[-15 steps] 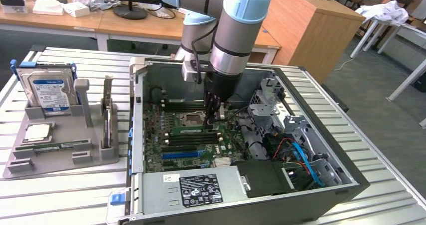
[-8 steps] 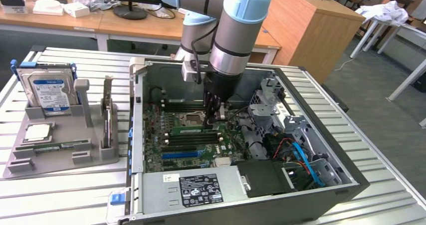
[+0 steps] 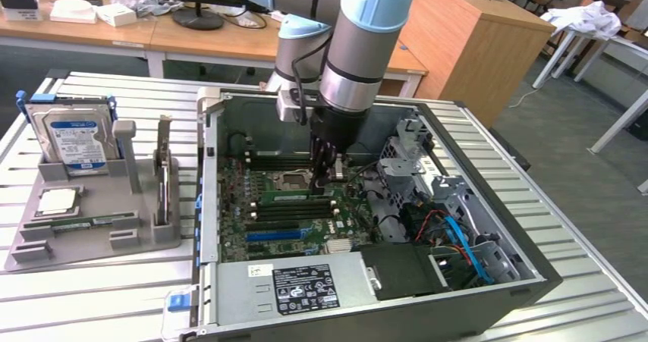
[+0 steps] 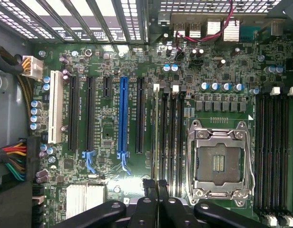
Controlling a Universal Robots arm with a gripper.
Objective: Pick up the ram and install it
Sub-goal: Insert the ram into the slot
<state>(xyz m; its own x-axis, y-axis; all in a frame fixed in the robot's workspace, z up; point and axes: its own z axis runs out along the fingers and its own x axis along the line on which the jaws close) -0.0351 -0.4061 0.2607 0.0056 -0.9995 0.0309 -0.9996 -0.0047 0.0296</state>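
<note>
Exterior, tool: the gripper (image 3: pixel 328 177) hangs straight down inside the open computer case (image 3: pixel 526 270), with its tips at the motherboard (image 3: pixel 265 232) beside the CPU socket (image 3: pixel 294 180).
Exterior, room: the case walls stand well apart from the tool. The drive cage (image 3: pixel 410 156) and cables (image 3: pixel 456 232) crowd nearest.
Exterior, hidden: the tips are lost against dark slots.
Wrist, tool: the fingers (image 4: pixel 149 187) are pinched narrow on the ram (image 4: pixel 155 133).
Wrist, ram: edge-on, it runs ahead of the tips to a white latch (image 4: pixel 156 87).
Wrist, room: the memory slots (image 4: pixel 174 137) lie just beside it, and the blue slot (image 4: pixel 122 118) is near on the other side.
Wrist, hidden: the fingers cover the ram's near part, so I cannot tell whether it is seated.
</note>
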